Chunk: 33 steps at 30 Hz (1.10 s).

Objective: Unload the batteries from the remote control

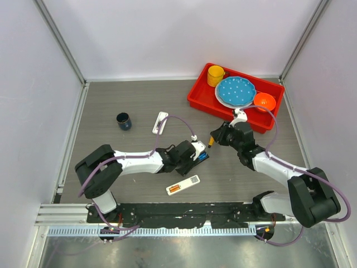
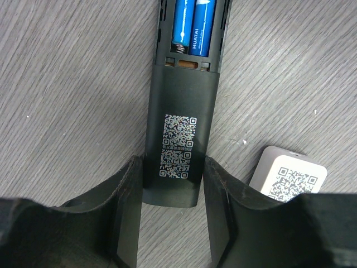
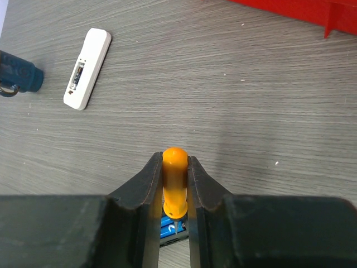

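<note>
A black remote (image 2: 181, 111) lies on the table with its back open, and two bright blue batteries (image 2: 195, 25) sit in the compartment. My left gripper (image 2: 173, 173) is shut on the remote's near end, one finger on each side. In the top view this gripper (image 1: 195, 152) holds the remote (image 1: 202, 156) at mid-table. My right gripper (image 3: 175, 162) is shut on an orange-handled screwdriver (image 3: 175, 181). Its metal tip points down just above the blue batteries (image 3: 167, 230). In the top view the right gripper (image 1: 216, 138) hovers right beside the remote.
A white remote (image 1: 183, 185) with orange batteries in its open back lies near the front; its end shows in the left wrist view (image 2: 290, 176). Another white remote (image 1: 160, 123) and a dark blue cup (image 1: 124, 120) lie at the left. A red tray (image 1: 198, 96) holds dishes at the back right.
</note>
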Each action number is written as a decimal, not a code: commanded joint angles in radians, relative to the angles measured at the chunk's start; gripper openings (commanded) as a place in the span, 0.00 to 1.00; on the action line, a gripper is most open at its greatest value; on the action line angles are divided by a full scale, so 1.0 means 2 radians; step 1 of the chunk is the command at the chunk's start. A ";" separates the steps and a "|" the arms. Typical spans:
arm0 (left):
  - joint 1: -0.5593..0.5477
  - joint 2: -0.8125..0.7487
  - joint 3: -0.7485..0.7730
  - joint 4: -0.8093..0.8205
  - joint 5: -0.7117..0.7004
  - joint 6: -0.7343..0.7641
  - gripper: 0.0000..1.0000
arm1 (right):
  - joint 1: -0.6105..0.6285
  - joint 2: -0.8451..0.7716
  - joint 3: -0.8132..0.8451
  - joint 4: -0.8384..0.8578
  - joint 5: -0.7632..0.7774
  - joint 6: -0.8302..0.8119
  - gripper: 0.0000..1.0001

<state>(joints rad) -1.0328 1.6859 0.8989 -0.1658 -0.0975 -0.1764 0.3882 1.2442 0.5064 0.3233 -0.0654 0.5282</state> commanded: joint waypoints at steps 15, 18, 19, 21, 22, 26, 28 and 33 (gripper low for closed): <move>-0.014 0.034 -0.019 -0.040 0.034 -0.016 0.30 | 0.009 -0.031 -0.032 0.049 0.056 -0.006 0.01; -0.014 0.034 -0.018 -0.041 0.032 -0.016 0.30 | 0.009 -0.046 -0.038 0.058 0.058 -0.008 0.01; -0.014 0.034 -0.018 -0.041 0.032 -0.016 0.30 | 0.009 -0.048 -0.038 0.061 0.057 -0.008 0.01; -0.014 0.036 -0.018 -0.040 0.032 -0.015 0.29 | 0.009 -0.048 -0.038 0.062 0.053 -0.010 0.01; -0.014 0.037 -0.018 -0.041 0.032 -0.016 0.29 | 0.009 -0.047 -0.038 0.062 0.051 -0.010 0.01; -0.017 0.039 -0.017 -0.041 0.033 -0.015 0.29 | 0.009 -0.045 -0.041 0.074 0.040 -0.006 0.01; -0.017 0.038 -0.016 -0.041 0.033 -0.015 0.29 | 0.010 -0.044 -0.042 0.076 0.040 -0.004 0.01; -0.017 0.041 -0.014 -0.045 0.030 -0.013 0.28 | 0.010 -0.025 -0.037 0.081 0.040 -0.006 0.01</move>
<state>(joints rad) -1.0389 1.6886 0.9009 -0.1665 -0.1051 -0.1795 0.4038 1.1736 0.4252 0.4061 0.0139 0.5247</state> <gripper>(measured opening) 0.453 0.236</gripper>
